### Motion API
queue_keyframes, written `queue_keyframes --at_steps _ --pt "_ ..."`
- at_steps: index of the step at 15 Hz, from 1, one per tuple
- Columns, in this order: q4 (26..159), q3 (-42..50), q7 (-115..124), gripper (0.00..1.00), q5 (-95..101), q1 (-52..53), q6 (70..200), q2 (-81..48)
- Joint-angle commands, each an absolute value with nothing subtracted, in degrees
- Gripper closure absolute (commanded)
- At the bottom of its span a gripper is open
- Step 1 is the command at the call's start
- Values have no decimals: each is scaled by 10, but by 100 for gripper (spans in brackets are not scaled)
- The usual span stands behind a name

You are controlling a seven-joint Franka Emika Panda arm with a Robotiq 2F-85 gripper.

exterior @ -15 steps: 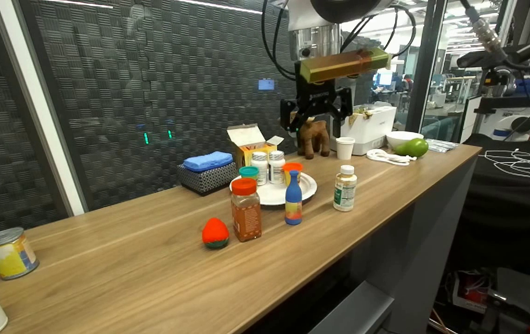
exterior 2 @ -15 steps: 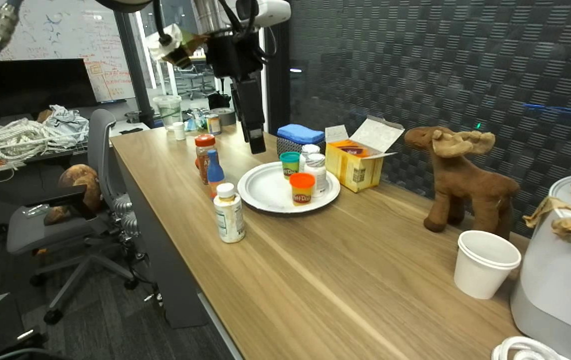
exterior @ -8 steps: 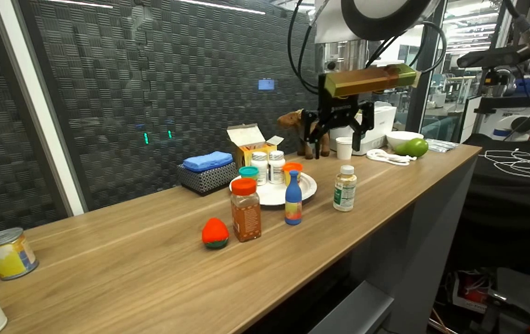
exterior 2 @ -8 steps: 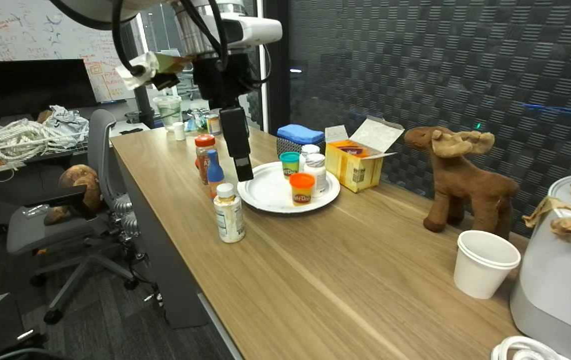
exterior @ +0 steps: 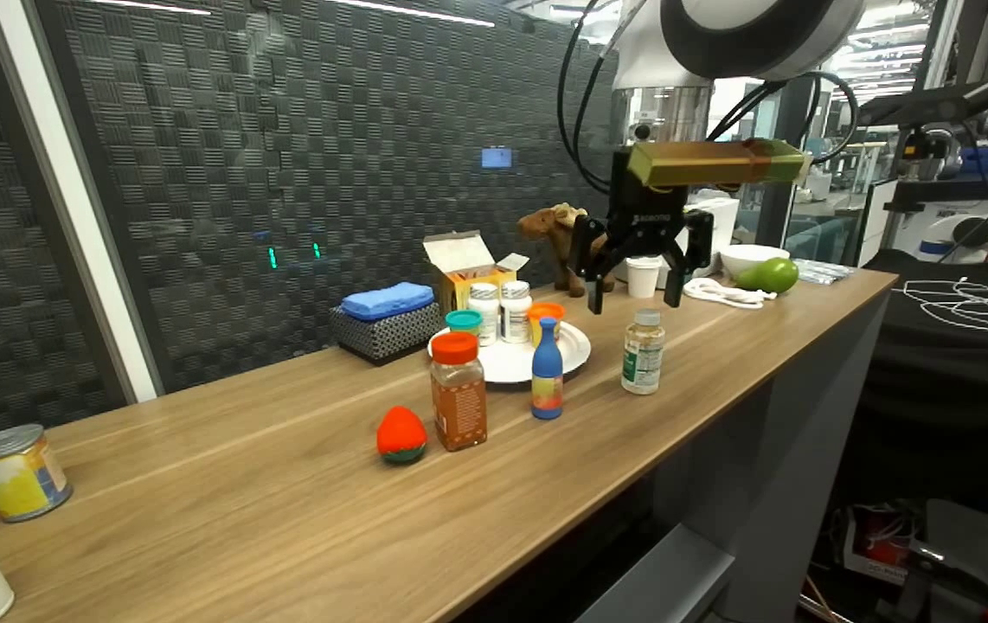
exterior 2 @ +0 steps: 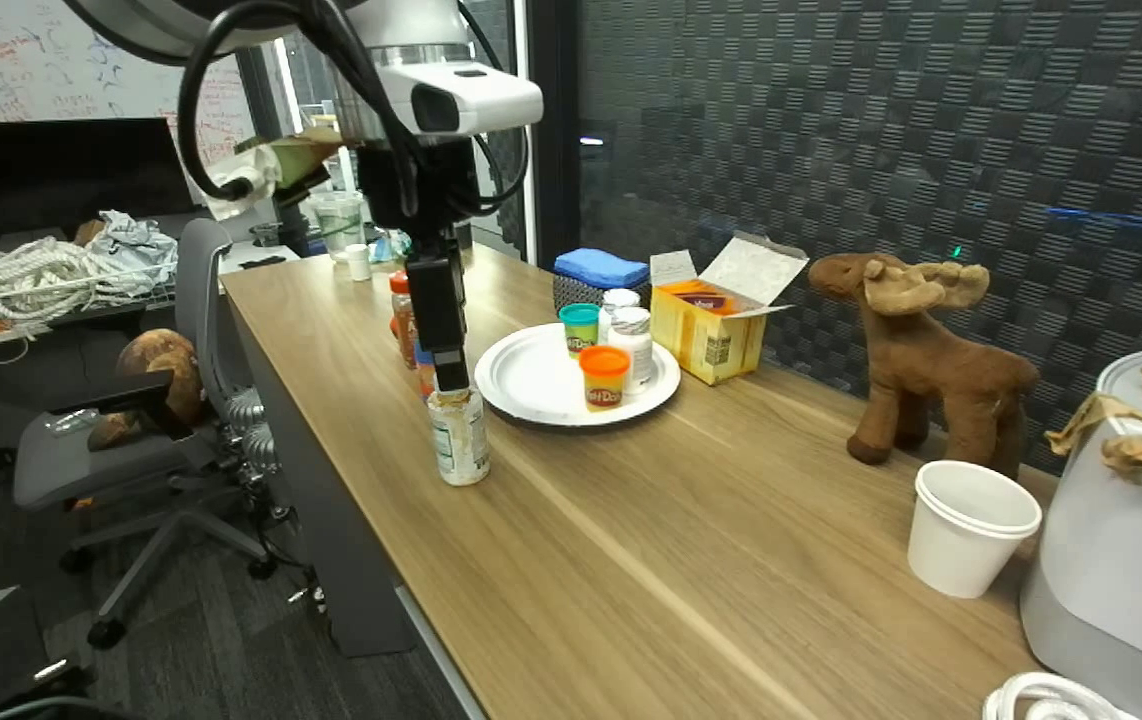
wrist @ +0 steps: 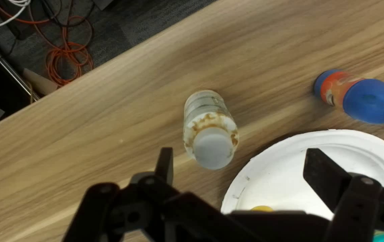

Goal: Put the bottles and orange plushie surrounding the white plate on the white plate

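the empty hand (exterior: 635,299) hung, jaws wide, near the white bottle (exterior: 642,359), apparently to fetch it; lowering seemed needed next.

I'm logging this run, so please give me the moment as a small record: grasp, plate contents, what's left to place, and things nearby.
grasp: none; hand open, near the top of the green-label bottle
target: white plate, lying on the table
on it: teal-lidded tub, orange-lidded tub, two white bottles
left to place: green-label bottle, blue bottle, red-lidded jar, plushie, all on the table
nearby: yellow box, flaps open; brown plush animal
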State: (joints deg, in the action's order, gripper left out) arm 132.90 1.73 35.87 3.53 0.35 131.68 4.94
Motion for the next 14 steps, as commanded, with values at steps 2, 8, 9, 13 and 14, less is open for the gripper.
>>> queue_keyframes --at_steps 2,8,9,13,14 --pt "1352 12 334 26 8 -7 1329 73" --pt "1353 11 349 61 34 -16 1331 65" --pt "1353 11 349 69 35 -17 1331 64" --pt "1343 8 355 91 41 -17 1312 64" --pt "1333 5 361 91 52 -16 1300 63"
